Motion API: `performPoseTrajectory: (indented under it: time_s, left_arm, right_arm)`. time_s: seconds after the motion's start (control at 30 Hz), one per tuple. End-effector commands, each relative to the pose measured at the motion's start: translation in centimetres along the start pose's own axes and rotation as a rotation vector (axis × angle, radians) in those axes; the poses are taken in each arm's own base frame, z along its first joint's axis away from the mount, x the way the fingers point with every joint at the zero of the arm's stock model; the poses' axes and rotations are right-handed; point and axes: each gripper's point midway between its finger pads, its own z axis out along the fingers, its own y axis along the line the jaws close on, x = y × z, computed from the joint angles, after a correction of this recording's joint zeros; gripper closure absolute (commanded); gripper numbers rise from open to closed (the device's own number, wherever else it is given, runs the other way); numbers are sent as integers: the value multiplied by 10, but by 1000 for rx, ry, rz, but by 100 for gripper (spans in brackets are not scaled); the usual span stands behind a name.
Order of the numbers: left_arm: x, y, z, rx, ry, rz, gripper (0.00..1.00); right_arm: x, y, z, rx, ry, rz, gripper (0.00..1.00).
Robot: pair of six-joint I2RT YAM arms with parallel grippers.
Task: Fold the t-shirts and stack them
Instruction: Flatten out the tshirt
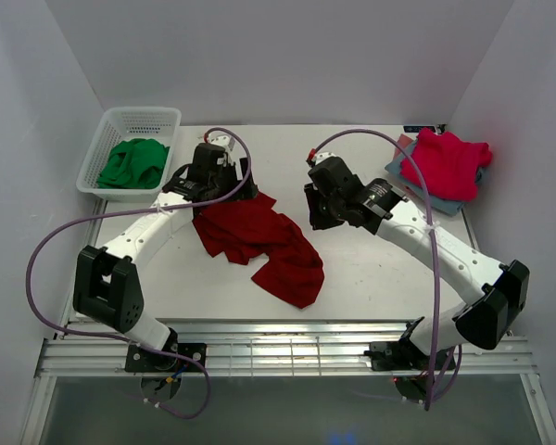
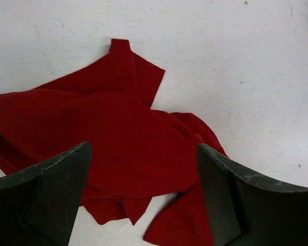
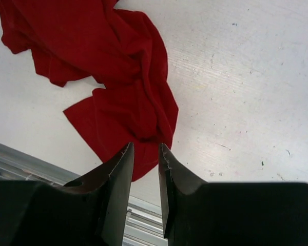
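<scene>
A large dark red t-shirt [image 1: 259,243] lies crumpled in the middle of the table. My left gripper [image 1: 241,192] hovers over its far left part, jaws wide open and empty; the left wrist view shows the shirt [image 2: 108,133] spread under the gripper [image 2: 143,146]. My right gripper [image 1: 317,218] is just right of the shirt, above the table, jaws only a little apart and empty. In the right wrist view the shirt [image 3: 118,77] lies beyond the gripper [image 3: 145,144]. A pink-red t-shirt [image 1: 445,159] lies on folded grey-blue ones [image 1: 452,202] at the back right.
A white basket [image 1: 107,148] holding green cloth [image 1: 134,164] stands at the back left. The white table [image 1: 380,269] has a metal rail [image 1: 287,357] along its near edge. White walls close in the back and both sides.
</scene>
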Motion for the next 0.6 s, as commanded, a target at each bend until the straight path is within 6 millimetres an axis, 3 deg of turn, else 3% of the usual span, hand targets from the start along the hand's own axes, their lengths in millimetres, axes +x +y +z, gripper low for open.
performPoseTrajectory:
  time_s: [0.0, 0.03, 0.17, 0.33, 0.43, 0.57]
  left_arm:
    - [29, -10, 1, 36, 96, 56, 8]
    - [37, -14, 2, 54, 121, 51, 8]
    - [105, -29, 14, 156, 327, 10, 8]
    - [191, 9, 40, 2, 572, -66, 8]
    - [202, 31, 47, -112, 586, -58, 9]
    - [190, 61, 52, -252, 551, -33, 7]
  right_arm:
    - [-3, 13, 0, -68, -39, 63, 67]
    - [1, 14, 1, -80, -32, 63, 68]
    - [12, 21, 12, -117, -12, 77, 68]
    - [10, 24, 14, -121, -6, 88, 68]
    - [8, 24, 11, -127, -13, 88, 68]
    - [14, 22, 15, -121, -9, 86, 67]
